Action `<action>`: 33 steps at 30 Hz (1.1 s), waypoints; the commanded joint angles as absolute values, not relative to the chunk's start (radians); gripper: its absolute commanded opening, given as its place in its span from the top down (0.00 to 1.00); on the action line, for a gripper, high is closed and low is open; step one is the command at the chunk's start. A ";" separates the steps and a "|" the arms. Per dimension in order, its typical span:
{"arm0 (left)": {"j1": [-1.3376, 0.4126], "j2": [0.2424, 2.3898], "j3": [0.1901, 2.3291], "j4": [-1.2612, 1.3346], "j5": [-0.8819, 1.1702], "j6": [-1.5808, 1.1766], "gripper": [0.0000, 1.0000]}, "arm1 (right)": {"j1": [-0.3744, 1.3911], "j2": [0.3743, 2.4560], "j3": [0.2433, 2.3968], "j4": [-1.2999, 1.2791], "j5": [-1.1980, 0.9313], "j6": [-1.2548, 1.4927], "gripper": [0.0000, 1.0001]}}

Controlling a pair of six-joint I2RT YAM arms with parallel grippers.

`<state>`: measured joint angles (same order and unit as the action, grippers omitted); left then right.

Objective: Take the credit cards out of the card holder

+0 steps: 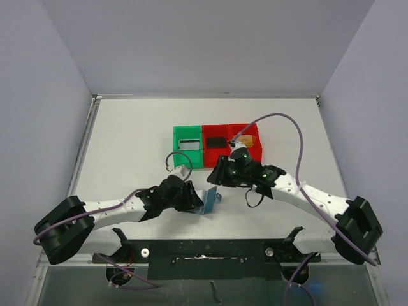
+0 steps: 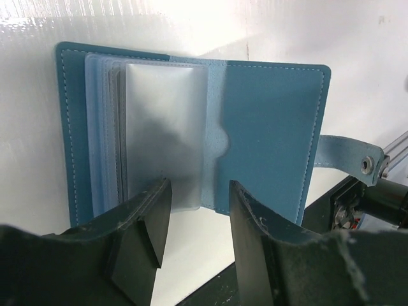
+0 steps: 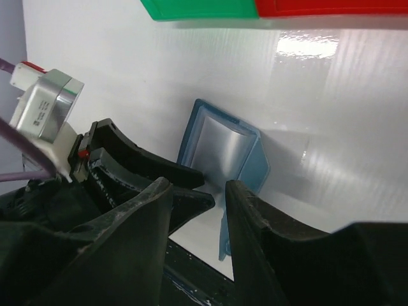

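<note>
The card holder [image 2: 268, 134] is a light-blue bifold wallet, spread open on the white table just beyond my left gripper's fingertips. Clear plastic sleeves [image 2: 162, 127] fan out over its left panel. Dark grey edges of credit cards [image 2: 116, 137] show behind the front sleeve. A snap tab [image 2: 347, 160] sticks out on its right. My left gripper [image 2: 199, 197] is open with nothing between its jaws. My right gripper [image 3: 197, 191] is open and empty, facing the wallet [image 3: 220, 146] from the other side. In the top view the wallet [image 1: 208, 200] lies between both grippers [image 1: 193, 199] [image 1: 218, 173].
A green bin [image 1: 178, 156] and two red bins [image 1: 210, 156] [image 1: 255, 150] stand in a row behind the grippers; each holds a flat item. A black bar runs along the near table edge [image 1: 204, 248]. The left gripper's fingers [image 3: 146, 167] show in the right wrist view.
</note>
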<state>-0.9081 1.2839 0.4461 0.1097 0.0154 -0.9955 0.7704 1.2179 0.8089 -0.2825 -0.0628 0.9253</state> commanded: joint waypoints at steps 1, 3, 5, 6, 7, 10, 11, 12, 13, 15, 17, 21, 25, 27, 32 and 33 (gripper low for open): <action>-0.909 1.231 0.450 0.128 -0.006 -0.989 0.61 | 0.822 1.374 0.915 -0.218 -0.106 0.926 0.61; -0.909 1.200 0.434 0.122 -0.020 -0.998 0.62 | 0.841 1.452 0.953 -0.264 -0.083 0.925 0.63; -0.907 1.167 0.418 0.104 -0.031 -1.003 0.62 | 0.857 1.511 0.979 -0.329 -0.030 0.923 0.64; -0.907 1.150 0.413 0.090 -0.041 -1.004 0.62 | 0.864 1.531 0.984 -0.357 -0.016 0.922 0.64; -0.907 1.129 0.408 0.076 -0.049 -1.007 0.62 | 0.865 1.549 0.984 -0.377 -0.004 0.923 0.64; -0.905 1.065 0.390 0.023 -0.088 -1.019 0.62 | 0.870 1.563 0.962 -0.404 0.018 0.918 0.64; -0.904 1.045 0.385 0.004 -0.102 -1.024 0.63 | 0.870 1.563 0.954 -0.399 0.015 0.913 0.63; -0.904 1.015 0.382 -0.015 -0.124 -1.032 0.62 | 0.870 1.566 0.951 -0.397 0.010 0.909 0.61; -0.901 0.993 0.377 -0.035 -0.140 -1.036 0.62 | 0.870 1.570 0.952 -0.393 0.006 0.904 0.60; -0.898 0.954 0.373 -0.069 -0.166 -1.041 0.62 | 0.878 1.583 0.959 -0.386 -0.002 0.898 0.56; -0.895 0.919 0.372 -0.107 -0.187 -1.044 0.62 | 0.887 1.604 0.975 -0.381 -0.003 0.896 0.53; -0.889 0.863 0.377 -0.164 -0.221 -1.049 0.62 | 0.914 1.650 1.029 -0.394 0.030 0.910 0.45; -0.882 0.823 0.373 -0.185 -0.226 -1.051 0.62 | 0.936 1.680 1.043 -0.405 0.094 0.958 0.31; -0.880 0.818 0.371 -0.188 -0.222 -1.052 0.62 | 0.944 1.699 1.044 -0.412 0.117 0.976 0.29; -0.878 0.825 0.365 -0.179 -0.210 -1.054 0.62 | 0.970 1.741 1.052 -0.479 0.205 0.999 0.28; -0.878 0.828 0.364 -0.173 -0.207 -1.054 0.62 | 0.971 1.745 1.043 -0.473 0.205 0.997 0.29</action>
